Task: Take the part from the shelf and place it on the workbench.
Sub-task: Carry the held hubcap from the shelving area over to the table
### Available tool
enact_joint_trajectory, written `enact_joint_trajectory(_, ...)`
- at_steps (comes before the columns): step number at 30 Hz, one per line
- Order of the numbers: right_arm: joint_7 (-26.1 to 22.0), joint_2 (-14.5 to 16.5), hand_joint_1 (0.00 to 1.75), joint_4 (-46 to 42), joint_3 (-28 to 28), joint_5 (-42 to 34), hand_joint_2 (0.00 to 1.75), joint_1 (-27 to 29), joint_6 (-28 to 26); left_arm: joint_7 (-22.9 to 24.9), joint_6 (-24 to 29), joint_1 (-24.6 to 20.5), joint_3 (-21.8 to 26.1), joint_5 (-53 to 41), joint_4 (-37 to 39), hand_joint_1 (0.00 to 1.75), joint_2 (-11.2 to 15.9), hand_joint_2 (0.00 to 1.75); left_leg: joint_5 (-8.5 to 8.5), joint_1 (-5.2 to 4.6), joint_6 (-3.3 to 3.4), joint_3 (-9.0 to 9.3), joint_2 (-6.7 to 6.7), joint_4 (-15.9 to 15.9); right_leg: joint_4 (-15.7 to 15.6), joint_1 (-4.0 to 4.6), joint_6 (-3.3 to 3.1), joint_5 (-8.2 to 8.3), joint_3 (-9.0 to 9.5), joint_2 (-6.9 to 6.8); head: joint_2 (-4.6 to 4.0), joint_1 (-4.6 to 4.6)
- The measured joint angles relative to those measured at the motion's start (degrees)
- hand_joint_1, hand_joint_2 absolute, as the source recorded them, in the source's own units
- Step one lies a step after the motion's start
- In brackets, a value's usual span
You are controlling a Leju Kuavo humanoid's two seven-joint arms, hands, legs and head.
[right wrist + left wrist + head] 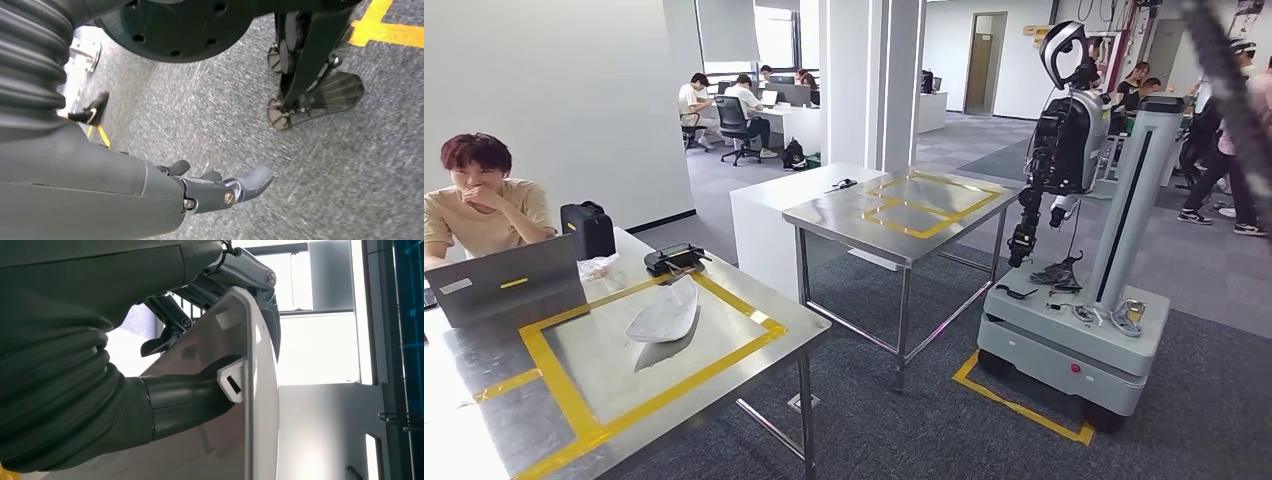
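Your left hand point(200, 365) grips the part point(260, 405), a pale, flat-sided moulding with a curved rim, thumb under one face and dark fingers point(260, 285) hooked over its upper edge at the centre of the left wrist frame. Bright windows fill the background behind it, so the part is off the shelf and carried in the air.

In the lower left of the head frame stands the workbench point(754, 345), a steel table taped with a yellow rectangle. A similar white part point(664, 312) already lies inside that rectangle. A person point(479, 205) sits behind a laptop point(509, 280) in the left of that frame. Another humanoid point(1064, 130) on a wheeled stand occupies the right.

Your right hand point(220, 187) hangs over grey carpet in the lower part of the right wrist frame, fingers loosely extended and holding nothing.

Judged from this, the pick is done; the approach and the set-down on the workbench remain. How firmly the part sits in your left hand is hard to tell against the glare.
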Motion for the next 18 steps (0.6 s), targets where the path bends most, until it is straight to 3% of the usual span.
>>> enact_joint_trajectory(2,0.0,-0.1,0.00,0.0,0.0,0.0,1.75,0.0,0.0,0.0,0.1,-0.4,-0.2,-0.1,0.4,1.75,0.0,1.75,-0.19,0.00,-0.79,-0.25,-0.92,0.5,-5.8,0.14,-0.29,1.87,2.80,1.51,0.01,-0.02)
enact_joint_trajectory(3,0.0,-0.1,0.00,0.0,0.0,0.0,1.75,0.0,0.0,0.0,0.1,-0.6,-0.3,-0.1,0.6,1.75,-0.1,1.75,-0.19,0.03,-1.22,-0.38,-1.33,0.5,-6.7,0.28,-0.50,1.85,3.22,1.87,0.00,-0.03)
enact_joint_trajectory(5,0.0,-0.1,0.00,0.0,0.0,0.0,1.75,-0.1,0.0,0.0,0.2,-0.7,-0.5,-0.3,0.9,1.75,-0.1,1.75,0.07,0.12,-2.06,-0.62,-2.15,0.2,-6.8,0.43,-1.18,1.88,3.29,1.17,0.00,-0.08)
enact_joint_trajectory(6,-0.1,-0.1,0.00,0.0,0.0,0.0,1.75,-0.1,0.0,0.0,0.3,-0.7,-0.6,-0.3,1.0,1.75,-0.1,1.75,0.05,0.18,-2.37,-0.77,-1.80,0.2,-7.0,0.39,-1.61,2.03,3.45,0.66,-0.01,-0.07)
enact_joint_trajectory(8,-0.2,-0.2,0.00,0.0,0.0,0.0,1.75,-0.1,0.0,0.0,0.5,-1.0,-0.7,-0.5,1.2,1.75,-0.2,1.75,-1.41,0.11,-2.84,-1.98,0.32,2.5,-7.6,0.23,-2.40,2.36,3.78,-0.38,0.00,-0.14)
enact_joint_trajectory(9,-0.2,-0.2,0.00,0.0,0.0,0.0,1.75,-0.1,0.0,0.0,0.5,-1.2,-0.8,-0.5,1.3,1.75,-0.2,1.75,-3.02,0.07,-2.98,-3.24,1.71,5.5,-7.7,0.24,-2.67,2.42,3.85,-0.94,-0.01,-0.16)
enact_joint_trajectory(11,-0.2,-0.2,0.00,0.0,0.0,0.0,1.75,0.0,0.1,0.0,0.5,-1.3,-0.9,-0.6,1.6,1.75,-0.4,1.75,-6.38,0.04,-3.25,-6.76,2.79,13.0,-7.7,0.35,-2.97,2.32,3.86,-2.07,0.00,-0.20)
enact_joint_trajectory(12,-0.2,-0.2,0.00,0.0,0.0,0.0,1.75,0.0,0.2,0.0,0.6,-1.1,-0.9,-0.6,1.7,1.75,-0.5,1.75,-6.95,0.05,-3.31,-7.91,2.90,15.4,-7.7,0.38,-3.05,2.22,3.89,-2.65,-0.01,-0.20)
enact_joint_trajectory(13,-0.2,-0.2,0.00,0.0,0.0,0.0,1.75,0.1,0.2,0.0,0.6,-1.0,-0.9,-0.6,1.8,1.75,-0.6,1.75,-6.41,0.05,-3.33,-8.09,3.01,15.8,-7.7,0.40,-3.07,2.11,3.96,-3.23,-0.01,-0.20)
enact_joint_trajectory(14,-0.2,-0.2,0.00,0.0,0.0,0.0,1.75,0.1,0.2,0.0,0.6,-1.0,-0.9,-0.6,1.8,1.75,-0.6,1.75,-4.87,0.05,-3.30,-7.12,3.25,13.8,-7.6,0.40,-3.03,1.97,4.07,-3.79,-0.01,-0.20)
enact_joint_trajectory(16,-0.2,-0.2,0.00,0.0,0.0,0.0,1.75,0.0,0.2,0.0,0.6,-0.9,-0.9,-0.7,1.8,1.75,-0.7,1.75,-1.26,-0.15,-3.08,-3.26,5.13,6.1,-7.4,0.52,-2.70,1.55,4.42,-4.81,-0.01,-0.21)
enact_joint_trajectory(18,-0.2,-0.2,0.00,0.0,0.0,0.0,1.75,0.0,0.2,0.0,0.6,-0.9,-1.0,-0.7,1.7,1.75,-0.8,1.75,0.13,-0.52,-2.37,-0.85,6.61,1.2,-7.2,0.87,-2.12,1.12,4.62,-5.69,0.00,-0.19)
